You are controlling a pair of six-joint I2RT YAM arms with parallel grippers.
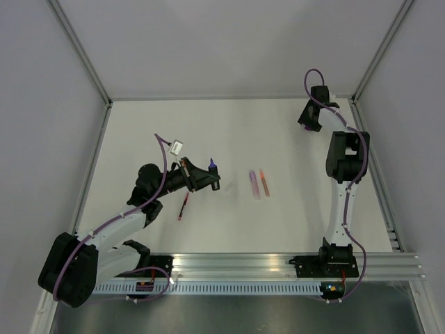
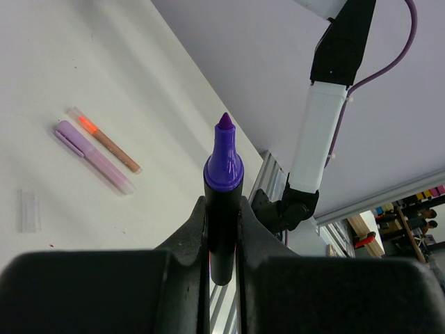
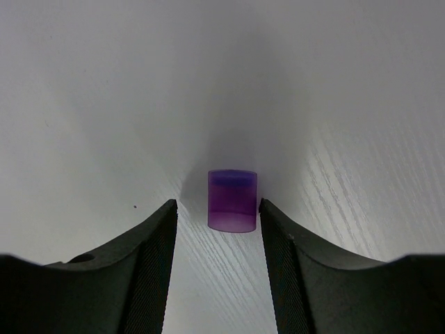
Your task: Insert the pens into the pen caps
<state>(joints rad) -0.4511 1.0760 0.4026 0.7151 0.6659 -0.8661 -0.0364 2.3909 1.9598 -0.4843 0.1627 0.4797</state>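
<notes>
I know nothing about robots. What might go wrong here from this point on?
The purple cap stands loose between the open fingers of the right gripper; an off-centre squeeze might tip it or flick it away. The left gripper clamps the marker by its black body, tip far out, so pressing into the cap may tilt or slide it.

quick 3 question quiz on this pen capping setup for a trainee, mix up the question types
1. True or false: the left end effector grips the purple-tipped marker.
2. The purple cap stands: A) between the open fingers of the right end effector; B) on the marker's tip; C) beside the red pen.
3. Fill in: the orange pen lies on the table beside the ____.

Key: 1 true; 2 A; 3 lilac pen.
</notes>
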